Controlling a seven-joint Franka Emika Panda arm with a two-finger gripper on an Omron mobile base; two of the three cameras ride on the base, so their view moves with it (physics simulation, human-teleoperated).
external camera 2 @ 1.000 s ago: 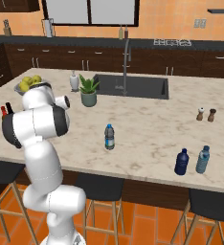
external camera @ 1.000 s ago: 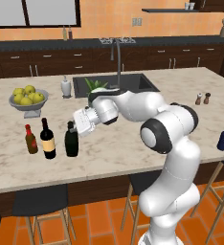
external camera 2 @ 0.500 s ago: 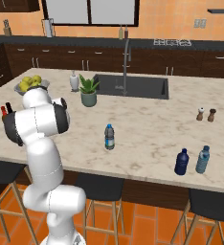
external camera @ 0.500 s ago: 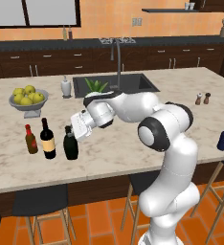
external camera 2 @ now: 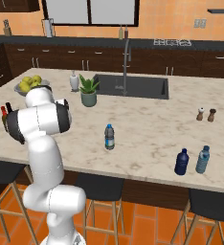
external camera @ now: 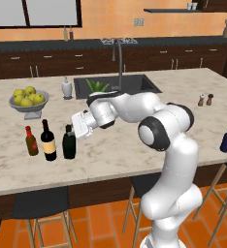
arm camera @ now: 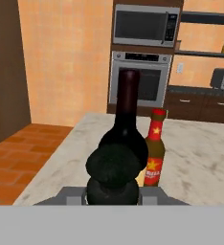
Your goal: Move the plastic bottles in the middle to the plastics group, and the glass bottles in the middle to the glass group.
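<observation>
One gripper [external camera: 72, 131] — narrow, clamped on green-black bottle [external camera: 69, 143] — beside wine bottle [external camera: 48, 141].

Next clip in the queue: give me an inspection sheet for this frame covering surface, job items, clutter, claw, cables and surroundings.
Surface: marble island counter, with a sink.
Job's things: dark green-black bottle upright beside the wine bottle and beer bottle; clear water bottle alone mid-counter; dark blue bottle and a pale bottle together near the right end.
Clutter: fruit bowl, potted plant, white dispenser, salt and pepper shakers.
Claw: claw shut on the dark green-black bottle's neck.
Cables: nothing seen.
Surroundings: dark cabinets, oven and microwave, stools under the island.
</observation>
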